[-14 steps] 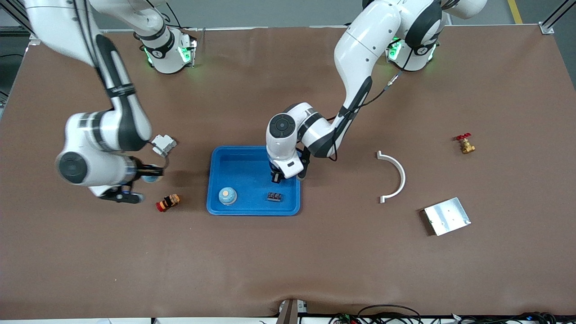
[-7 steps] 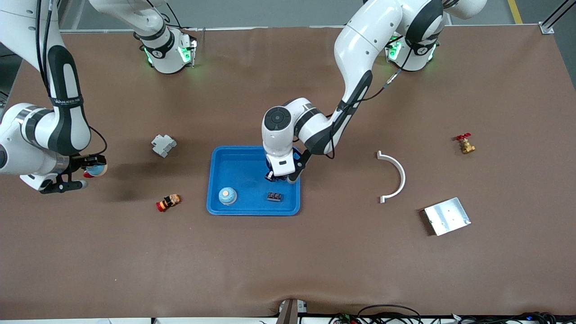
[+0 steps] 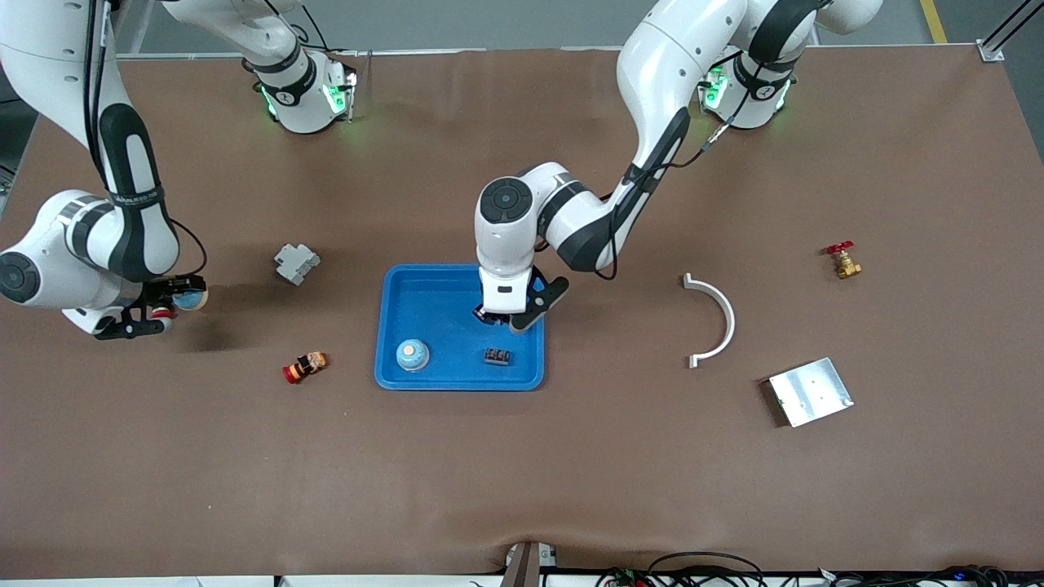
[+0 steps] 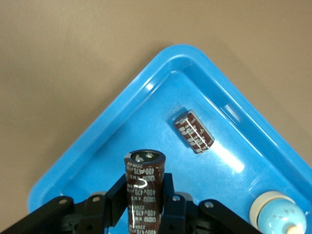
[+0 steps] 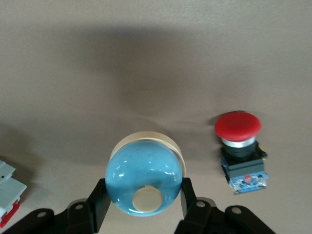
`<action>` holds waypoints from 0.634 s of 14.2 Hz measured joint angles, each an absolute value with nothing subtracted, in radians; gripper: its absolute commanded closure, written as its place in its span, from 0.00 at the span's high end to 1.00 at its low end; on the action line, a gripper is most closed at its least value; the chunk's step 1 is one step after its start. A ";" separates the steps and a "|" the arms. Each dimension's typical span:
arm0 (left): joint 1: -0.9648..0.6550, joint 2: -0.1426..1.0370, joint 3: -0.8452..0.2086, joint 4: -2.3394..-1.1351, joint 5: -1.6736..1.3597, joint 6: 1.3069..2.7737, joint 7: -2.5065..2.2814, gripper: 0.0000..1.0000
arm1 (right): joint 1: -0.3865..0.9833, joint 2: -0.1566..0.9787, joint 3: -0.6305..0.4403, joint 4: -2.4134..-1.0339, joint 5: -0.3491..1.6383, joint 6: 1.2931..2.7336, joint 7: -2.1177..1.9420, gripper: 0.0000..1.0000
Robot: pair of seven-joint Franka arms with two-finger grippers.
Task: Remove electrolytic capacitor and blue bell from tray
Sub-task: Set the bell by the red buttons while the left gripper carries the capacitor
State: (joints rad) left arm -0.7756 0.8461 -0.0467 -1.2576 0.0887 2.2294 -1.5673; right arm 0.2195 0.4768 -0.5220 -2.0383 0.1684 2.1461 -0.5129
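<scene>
Left pincer [image 3: 507, 316] hangs over the blue tray [image 3: 432, 289], above the tray's corner nearest the left arm's base. Its fingers [image 4: 115, 201] are clenched on a dark brown capacitor [image 4: 145, 191], which stands upright between them, printed side visible in the left wrist view.

In the tray: a second brown capacitor [image 3: 497, 356] lies on its side on the tray floor, near the edge nearest the front camera. A blue bell [image 3: 413, 355] with a cream base sits in the tray corner nearest the front camera, toward the right arm's end. The two are apart, not touching.

Right pincer [image 3: 167, 308] is over bare counter [image 3: 522, 456] near the right arm's end edge, well away from the tray. It grasps a second blue bell [image 5: 145, 177], one finger on each side of the dome.

Elsewhere on the counter:
- red push button [image 3: 304, 367], lying on its side close beside the right pincer;
- grey connector block [image 3: 296, 263], farther from the front camera than the button;
- white curved bracket [image 3: 716, 319], toward the left arm's end;
- metal plate [image 3: 811, 391], nearer the front camera than the bracket;
- brass valve with red handle [image 3: 843, 260], toward the left arm's end edge.
</scene>
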 measured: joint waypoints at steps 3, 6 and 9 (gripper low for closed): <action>-0.695 0.824 -0.106 -1.276 0.088 2.190 -1.414 0.00 | 0.220 0.495 -0.524 -2.039 0.173 2.189 -0.513 1.00; -0.667 0.799 -0.118 -1.314 0.088 2.186 -1.304 0.00 | 0.221 0.498 -0.523 -2.035 0.174 2.192 -0.513 1.00; -0.666 0.773 -0.119 -1.366 0.101 2.183 -1.237 0.00 | 0.221 0.493 -0.524 -1.989 0.185 2.157 -0.513 1.00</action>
